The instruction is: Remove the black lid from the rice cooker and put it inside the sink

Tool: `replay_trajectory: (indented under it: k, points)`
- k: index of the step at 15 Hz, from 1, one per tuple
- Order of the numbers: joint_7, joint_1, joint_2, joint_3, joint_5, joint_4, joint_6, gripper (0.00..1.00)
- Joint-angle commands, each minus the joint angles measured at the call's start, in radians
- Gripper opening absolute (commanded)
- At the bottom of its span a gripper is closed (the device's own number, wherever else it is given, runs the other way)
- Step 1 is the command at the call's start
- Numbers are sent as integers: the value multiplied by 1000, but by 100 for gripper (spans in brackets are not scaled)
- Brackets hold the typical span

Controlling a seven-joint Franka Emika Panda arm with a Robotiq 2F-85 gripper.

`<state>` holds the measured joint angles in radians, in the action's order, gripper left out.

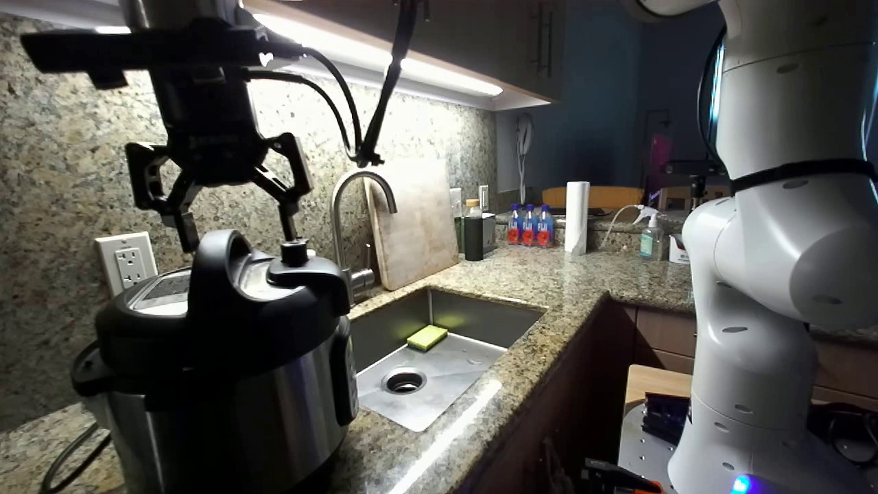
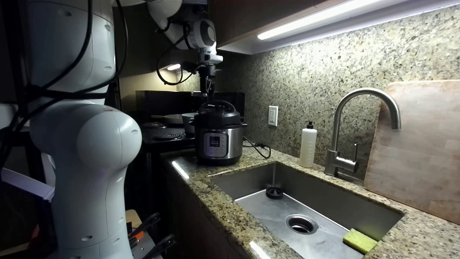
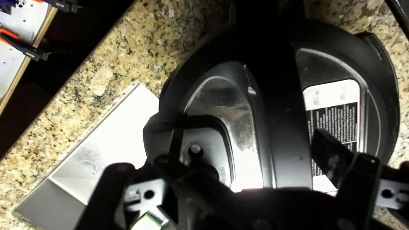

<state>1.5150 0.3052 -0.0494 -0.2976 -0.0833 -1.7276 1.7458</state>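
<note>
One domed black lid sits on the rice cooker, lower left of the frame in an exterior view, its arched handle rising over the top. What the coming move turns on, I judge, is how that handle lies to the fingers: in the wrist view it runs top to bottom through the middle of the frame, between the two of them — long axis across the line they would close on — and much nearer the finger at right than the one at left. The gripper is spread wide and has hold of nothing; the lid is not yet lifted. The farther finger points down at the steam valve; whether it touches there, or how low the tips sit against the handle, I cannot tell. The lid looks like smooth black plastic around a shiny curved inset, with a finely printed label to the right of the handle in the wrist view. Beneath it the cooker's brushed-steel barrel carries a control panel, near the centre of an exterior view. Just beside the cooker, toward the middle of the frame in an exterior view, the rectangular sink is smooth stainless steel, with a yellow sponge lying in it, and is sunk into a speckled granite countertop; a hooked metal faucet and a pale leaning board stand behind it.
</note>
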Motion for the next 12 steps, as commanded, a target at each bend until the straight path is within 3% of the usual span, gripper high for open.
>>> replay_trajectory:
  k: [1,5,6,8,12]
  points:
    - [-83,-6,-9,15,25,-11,9,100]
    - [-115,2,-33,18,31,-12,11,100]
    - [-118,4,-38,18,34,-11,10,75]
    - [-115,8,-45,18,39,-10,15,68]
    - [-95,16,-40,18,35,-8,36,41]
